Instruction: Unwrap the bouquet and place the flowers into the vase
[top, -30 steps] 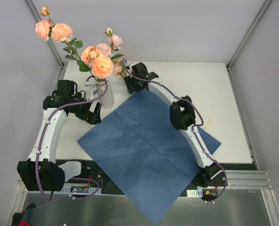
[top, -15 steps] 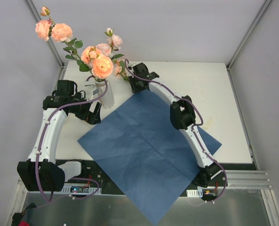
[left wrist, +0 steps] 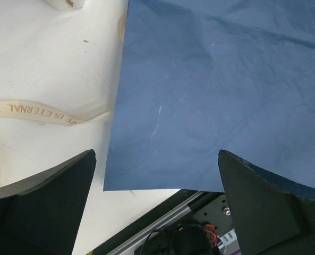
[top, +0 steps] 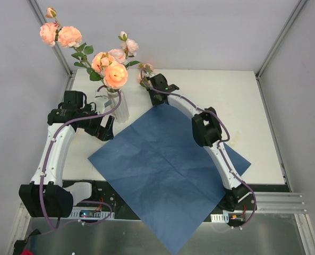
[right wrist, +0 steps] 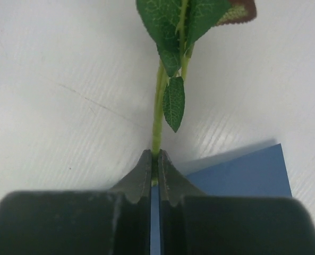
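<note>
- Right jaws pinched shut on a rose stem point(right wrist: 157, 122), right of the vase point(top: 119, 108).
- Left jaws gaping, empty, near the vase.
- Lift, tip upright, thread stem-end into vase mouth.

Gold lettering on cream ribbon point(left wrist: 40, 112): "…VE IS ETERNAL", start hidden.

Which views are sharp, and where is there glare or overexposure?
Top external view: the peach-pink roses in the slim white vase look overexposed. Left wrist view: the blue paper sheet is sharp, creases clear; the black fingers of the left hand are dark, featureless. Right wrist view: the thin green stem is sharp; the right hand, shut on it, looks softer.
</note>
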